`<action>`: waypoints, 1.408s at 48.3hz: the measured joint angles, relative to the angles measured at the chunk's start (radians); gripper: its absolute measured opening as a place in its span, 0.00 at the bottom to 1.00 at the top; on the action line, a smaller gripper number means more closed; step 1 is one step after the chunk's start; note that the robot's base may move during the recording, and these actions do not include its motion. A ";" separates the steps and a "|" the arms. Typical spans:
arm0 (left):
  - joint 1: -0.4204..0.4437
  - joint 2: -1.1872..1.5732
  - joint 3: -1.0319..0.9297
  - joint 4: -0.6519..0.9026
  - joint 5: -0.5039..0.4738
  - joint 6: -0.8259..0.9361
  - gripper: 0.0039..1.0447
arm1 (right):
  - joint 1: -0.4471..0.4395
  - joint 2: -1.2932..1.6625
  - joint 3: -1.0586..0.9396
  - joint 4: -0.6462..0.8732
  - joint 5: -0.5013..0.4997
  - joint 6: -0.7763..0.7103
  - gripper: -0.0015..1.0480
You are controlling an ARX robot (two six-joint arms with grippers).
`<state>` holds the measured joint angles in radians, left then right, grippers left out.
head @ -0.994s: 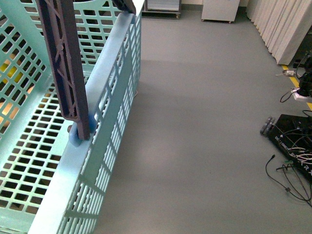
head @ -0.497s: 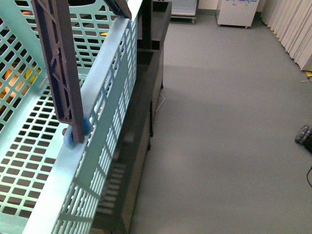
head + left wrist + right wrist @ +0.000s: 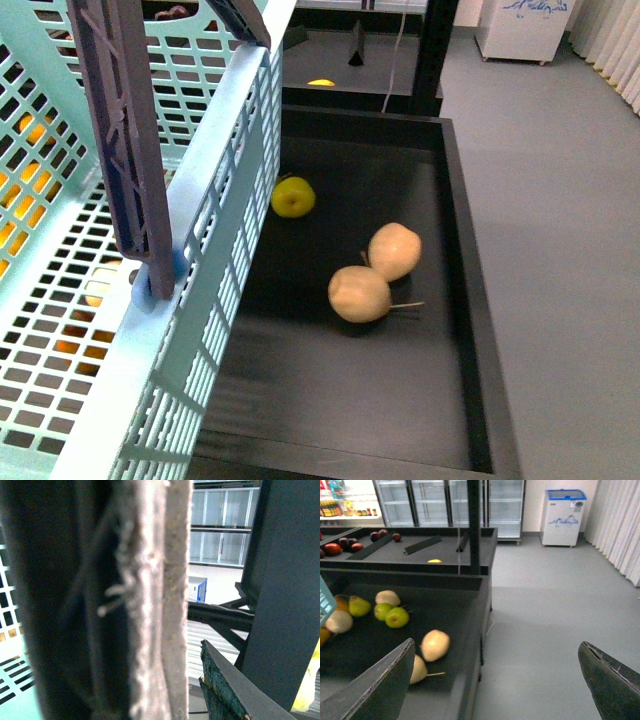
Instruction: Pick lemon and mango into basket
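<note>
The pale turquoise basket [image 3: 215, 190] fills the left of the front view, its brown-grey handle [image 3: 120, 150] standing upright. My left gripper [image 3: 170, 690] is shut on the basket; the blurred handle [image 3: 147, 605] fills the left wrist view. A small bright-yellow oval fruit [image 3: 321, 82] [image 3: 434, 560] lies in the far tray, too small to tell whether it is the lemon. Orange-yellow patches [image 3: 30, 135] show through the basket's slots; I cannot make out the mango among them. My right gripper [image 3: 495, 690] is open and holds nothing, over the floor by the tray's edge.
A black display tray [image 3: 460, 260] beside the basket holds a yellow-green apple [image 3: 293, 197] and two pale pears [image 3: 394, 250] [image 3: 358, 293]. Green apples [image 3: 397, 616] and dark red fruit [image 3: 350, 542] lie further along. A black post [image 3: 474, 525] rises there. A white freezer [image 3: 563, 517] stands on the grey floor.
The front view has swung from bare floor onto the black tray with the pears and apple. The basket keeps its place in the view.
</note>
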<state>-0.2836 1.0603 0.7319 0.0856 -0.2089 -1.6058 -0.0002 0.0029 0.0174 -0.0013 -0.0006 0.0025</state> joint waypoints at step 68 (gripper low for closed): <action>0.000 0.000 0.000 0.000 0.004 -0.003 0.27 | 0.000 0.000 0.000 0.000 0.001 0.000 0.92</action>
<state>-0.2832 1.0603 0.7319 0.0856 -0.2047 -1.6093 -0.0002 0.0029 0.0170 -0.0010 0.0006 0.0025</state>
